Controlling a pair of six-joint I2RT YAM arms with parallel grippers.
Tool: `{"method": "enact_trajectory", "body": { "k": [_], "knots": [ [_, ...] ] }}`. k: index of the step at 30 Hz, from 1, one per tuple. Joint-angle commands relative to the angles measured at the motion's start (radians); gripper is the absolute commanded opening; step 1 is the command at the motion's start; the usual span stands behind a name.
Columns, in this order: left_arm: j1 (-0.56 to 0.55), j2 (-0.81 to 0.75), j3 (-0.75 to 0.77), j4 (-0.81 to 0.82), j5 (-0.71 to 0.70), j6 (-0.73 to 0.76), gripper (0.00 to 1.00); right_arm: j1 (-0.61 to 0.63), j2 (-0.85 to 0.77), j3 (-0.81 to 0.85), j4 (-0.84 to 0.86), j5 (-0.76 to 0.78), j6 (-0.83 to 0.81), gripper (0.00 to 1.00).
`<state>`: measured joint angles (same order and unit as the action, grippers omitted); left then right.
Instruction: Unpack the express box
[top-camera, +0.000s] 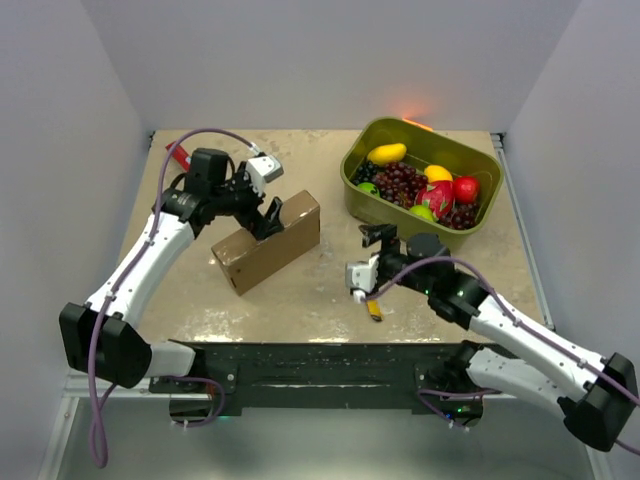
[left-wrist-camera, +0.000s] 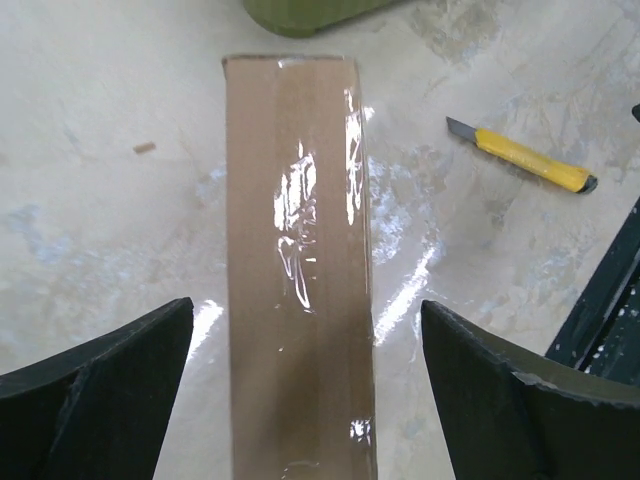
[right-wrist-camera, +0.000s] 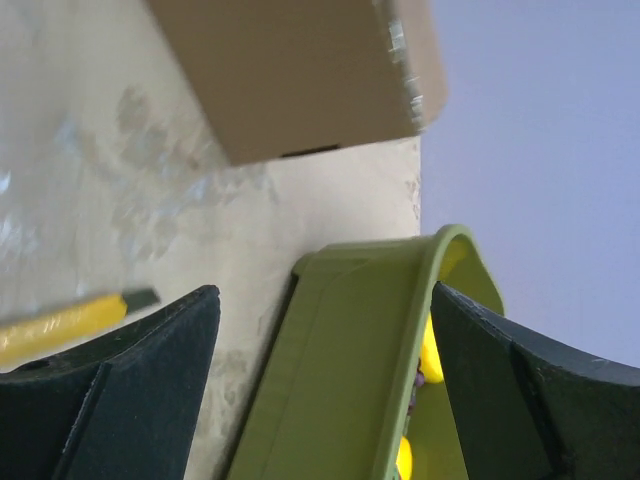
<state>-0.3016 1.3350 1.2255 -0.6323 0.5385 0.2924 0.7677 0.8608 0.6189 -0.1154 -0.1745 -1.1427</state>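
Matt cardboard express box (left-wrist-camera: 252, 300) carries glossy clear tape (left-wrist-camera: 322, 200); green tub (right-wrist-camera: 340, 370) seems smooth plastic.

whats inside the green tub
Fruit in a pile: dark grapes, a yellow fruit, a red fruit, a green fruit. The floor of the green tub and anything under the pile are covered.

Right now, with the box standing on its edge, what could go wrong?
The express box stands on a narrow side, the open left hand straddling its taped top; an off-centre touch might tip it. The yellow knife lies loose, blade tip out. The open right hand hangs near the fruit tub and could bump it.
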Motion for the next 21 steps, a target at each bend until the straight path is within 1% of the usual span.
{"method": "enact_trajectory", "body": {
  "k": [1, 2, 3, 4, 6, 7, 8, 9, 14, 19, 21],
  "knots": [
    [0.001, 0.015, 0.129, -0.119, -0.086, 0.121, 1.0, 0.004, 0.173, 0.212, -0.012, 0.021, 0.377, 0.9],
    [0.001, 0.036, 0.14, -0.141, -0.103, 0.142, 1.0, 0.002, 0.217, 0.247, 0.011, 0.045, 0.476, 0.9],
    [0.001, 0.047, 0.155, -0.176, -0.11, 0.172, 1.0, 0.002, 0.257, 0.312, 0.025, 0.061, 0.53, 0.91],
    [0.001, 0.053, 0.161, -0.188, -0.121, 0.178, 1.0, 0.002, 0.344, 0.347, 0.034, 0.079, 0.629, 0.91],
    [0.001, 0.067, 0.176, -0.222, -0.098, 0.206, 1.0, -0.002, 0.417, 0.454, 0.033, 0.086, 0.71, 0.91],
    [-0.001, 0.07, 0.18, -0.23, -0.077, 0.208, 1.0, -0.004, 0.481, 0.482, 0.036, 0.084, 0.778, 0.91],
    [-0.002, 0.078, 0.183, -0.237, -0.071, 0.209, 1.0, -0.007, 0.504, 0.505, 0.045, 0.079, 0.81, 0.91],
    [-0.005, 0.082, 0.187, -0.257, -0.066, 0.217, 1.0, -0.01, 0.529, 0.54, 0.066, 0.054, 0.831, 0.91],
    [-0.01, 0.11, 0.186, -0.271, -0.086, 0.22, 1.0, -0.008, 0.622, 0.597, 0.092, 0.001, 0.874, 0.91],
    [-0.022, 0.118, 0.167, -0.238, -0.098, 0.206, 0.99, -0.01, 0.65, 0.616, 0.102, -0.006, 0.922, 0.91],
    [-0.037, 0.122, 0.163, -0.227, -0.101, 0.203, 0.97, -0.01, 0.658, 0.616, 0.105, -0.011, 0.937, 0.91]
  ]
}}
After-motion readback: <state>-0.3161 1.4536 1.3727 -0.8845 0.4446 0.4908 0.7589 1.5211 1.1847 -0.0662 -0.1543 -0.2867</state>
